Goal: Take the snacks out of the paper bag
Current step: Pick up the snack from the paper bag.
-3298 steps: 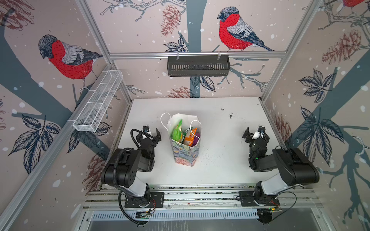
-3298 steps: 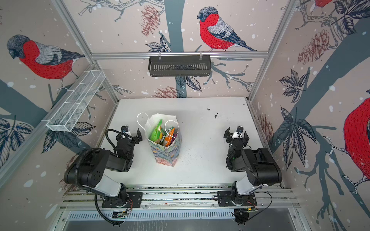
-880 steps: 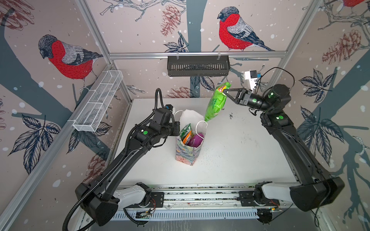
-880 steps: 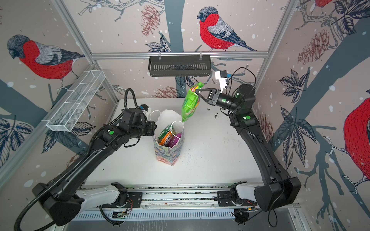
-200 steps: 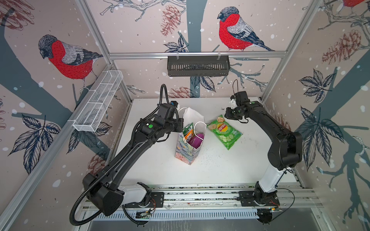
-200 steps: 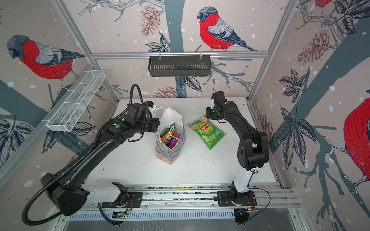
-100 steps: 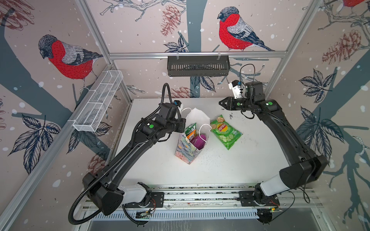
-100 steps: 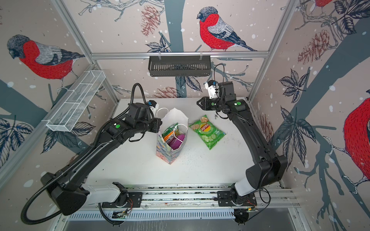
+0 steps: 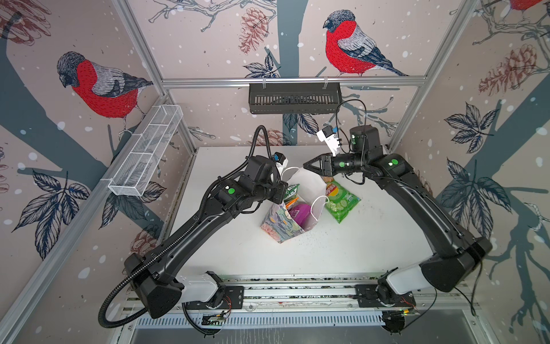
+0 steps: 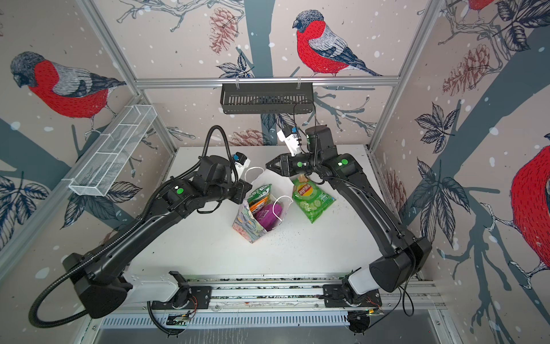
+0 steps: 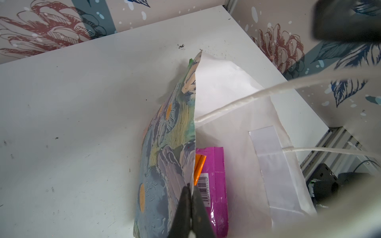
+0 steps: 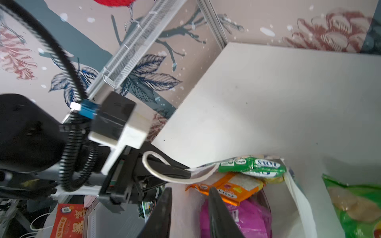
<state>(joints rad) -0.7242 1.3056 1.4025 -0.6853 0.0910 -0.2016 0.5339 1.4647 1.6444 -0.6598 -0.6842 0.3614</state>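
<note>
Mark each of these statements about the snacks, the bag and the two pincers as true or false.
1. The large green chip bag lies on the table, outside the paper bag. True.
2. The purple packet lies out on the table. False: it sits inside the paper bag.
3. The left pincer is shut on the paper bag's rim. True.
4. The right pincer holds the orange packet. False: its jaws are open and empty, and the orange packet is in the paper bag.

Both black: left arm [image 9: 190,229], right arm [image 9: 422,205]; green dots [image 9: 229,190], white base links [image 9: 196,287].
</note>
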